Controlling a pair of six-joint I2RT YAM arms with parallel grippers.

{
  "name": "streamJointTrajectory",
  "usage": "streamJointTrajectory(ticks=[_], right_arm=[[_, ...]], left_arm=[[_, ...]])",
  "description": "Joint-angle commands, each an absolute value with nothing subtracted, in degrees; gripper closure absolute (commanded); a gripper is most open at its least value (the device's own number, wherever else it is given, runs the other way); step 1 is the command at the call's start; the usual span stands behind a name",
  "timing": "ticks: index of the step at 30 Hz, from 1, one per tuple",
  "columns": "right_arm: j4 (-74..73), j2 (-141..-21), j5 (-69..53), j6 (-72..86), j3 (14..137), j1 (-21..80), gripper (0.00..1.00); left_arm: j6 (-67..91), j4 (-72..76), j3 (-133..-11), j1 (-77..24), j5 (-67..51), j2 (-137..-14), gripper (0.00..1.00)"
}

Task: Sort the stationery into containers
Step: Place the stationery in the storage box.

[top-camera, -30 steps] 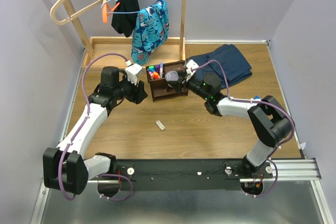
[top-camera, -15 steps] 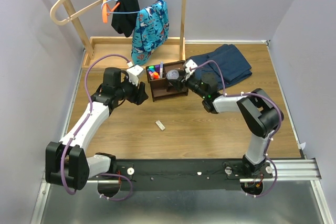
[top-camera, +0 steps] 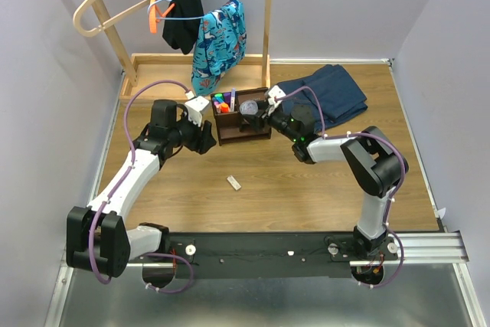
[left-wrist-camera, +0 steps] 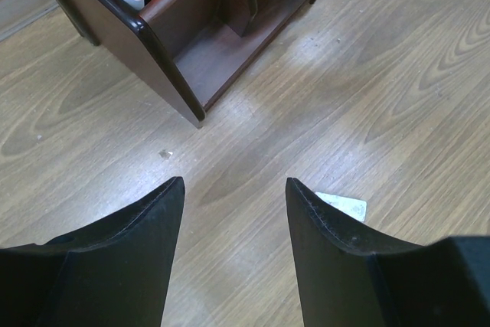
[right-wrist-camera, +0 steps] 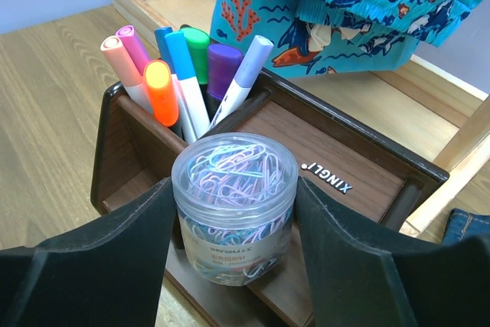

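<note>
The clear round tub of coloured paper clips is upright above the low front shelf of the dark brown organiser. My right gripper is opening around it, a finger at each side. In the top view the tub is at the organiser's right part. Orange, purple and green markers and thin pens stand in its back left cell. My left gripper hangs open over bare table just left of the organiser. The small white eraser lies by its right fingertip.
The eraser lies alone on the table in front of the organiser. Folded blue jeans lie at the back right. A pale wooden tray with tall posts, hangers and hanging clothes stands behind the organiser.
My right gripper has carried the tub a little toward the back and over the organiser's shelf, with its elbow swinging inward. The left arm has barely moved.
</note>
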State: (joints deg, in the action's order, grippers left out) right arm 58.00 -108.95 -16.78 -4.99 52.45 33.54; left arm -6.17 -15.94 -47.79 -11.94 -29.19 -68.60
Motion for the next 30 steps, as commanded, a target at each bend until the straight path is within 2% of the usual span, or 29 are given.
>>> streamJointTrajectory(ticks=[1, 19, 25, 30], right_arm=[[60.47, -108.19, -15.82, -5.62, 51.77, 33.57, 0.28], [58.01, -105.3, -16.26, -12.21, 50.45, 33.57, 0.18], [47.04, -101.26, -13.19, -14.93, 52.73, 33.57, 0.15], [35.53, -98.18, -15.55, -18.71, 53.0, 33.57, 0.14]], left_arm=[[-6.33, -13.98, -46.76, -11.51, -30.94, -68.55, 0.36], [-5.01, -13.36, -47.98, -11.6, -31.38, -69.35, 0.35], [-5.62, -15.55, -50.62, -11.51, -31.29, -68.64, 0.36], [-5.45, -16.17, -50.89, -11.51, -30.94, -66.45, 0.35]])
